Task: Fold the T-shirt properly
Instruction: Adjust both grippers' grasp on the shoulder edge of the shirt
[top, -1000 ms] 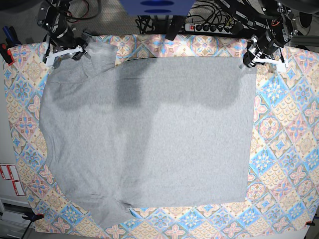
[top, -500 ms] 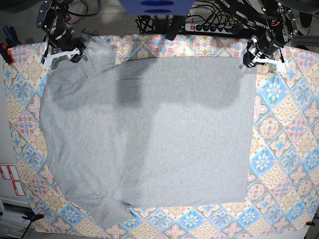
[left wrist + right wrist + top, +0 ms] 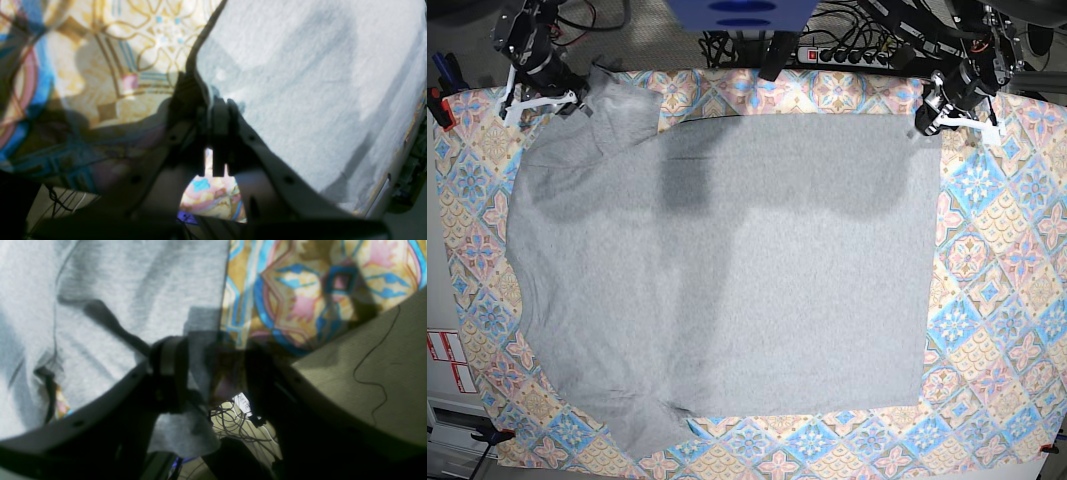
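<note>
The light grey T-shirt lies spread flat over the patterned tablecloth, plain side up, with its sleeves toward the left of the base view. At the shirt's far right corner my left gripper is shut, and in the left wrist view its fingertips pinch the edge of the grey cloth. My right gripper is at the far left sleeve. Its jaws stand apart, and a flap of sleeve fabric hangs between them beside one finger.
Behind the table's far edge lie a power strip and tangled cables, with a blue block at top centre. Bare tablecloth borders the shirt widely on the right. Red-and-white labels sit off the left edge.
My right gripper has shifted to the left, and the sleeve tip has drawn slightly out with it. The left gripper and the rest of the shirt have stayed put.
</note>
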Motion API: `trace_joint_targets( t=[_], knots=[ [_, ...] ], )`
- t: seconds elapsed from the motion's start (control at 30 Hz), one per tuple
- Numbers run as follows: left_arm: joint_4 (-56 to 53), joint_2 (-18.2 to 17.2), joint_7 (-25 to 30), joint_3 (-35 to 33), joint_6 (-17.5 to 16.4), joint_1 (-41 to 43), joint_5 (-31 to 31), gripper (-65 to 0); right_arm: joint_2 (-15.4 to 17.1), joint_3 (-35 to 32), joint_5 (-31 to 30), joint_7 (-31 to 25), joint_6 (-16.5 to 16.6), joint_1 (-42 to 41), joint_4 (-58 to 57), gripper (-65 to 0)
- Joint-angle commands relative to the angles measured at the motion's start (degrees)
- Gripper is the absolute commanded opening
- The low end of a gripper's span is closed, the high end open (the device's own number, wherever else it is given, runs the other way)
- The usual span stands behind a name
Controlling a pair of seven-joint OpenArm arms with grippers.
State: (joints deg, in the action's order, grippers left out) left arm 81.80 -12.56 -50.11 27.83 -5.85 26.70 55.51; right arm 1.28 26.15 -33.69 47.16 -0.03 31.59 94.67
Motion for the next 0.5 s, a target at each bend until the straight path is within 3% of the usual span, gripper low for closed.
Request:
trace_joint_targets(
  t=[0.0,0.23,0.47],
  knots=[
    [-0.17,-0.41,0.22,-0.19,1.85,0.25,-2.80,-65.0,0.44,-0.35,-0.29,-0.34,0.25,0.36,0.49,-38.3],
    [-0.17,-0.41,0.22,-0.19,1.85,0.25,-2.80,-65.0,0.44,-7.03,-0.29,-0.34,0.25,0.36,0.49,-38.3],
    [-0.17,-0.41,0.22,-0.19,1.85,0.25,-2.80,-65.0,0.35,-8.53,-0.29,-0.34,0.25,0.36,0.49,-38.5]
  ],
)
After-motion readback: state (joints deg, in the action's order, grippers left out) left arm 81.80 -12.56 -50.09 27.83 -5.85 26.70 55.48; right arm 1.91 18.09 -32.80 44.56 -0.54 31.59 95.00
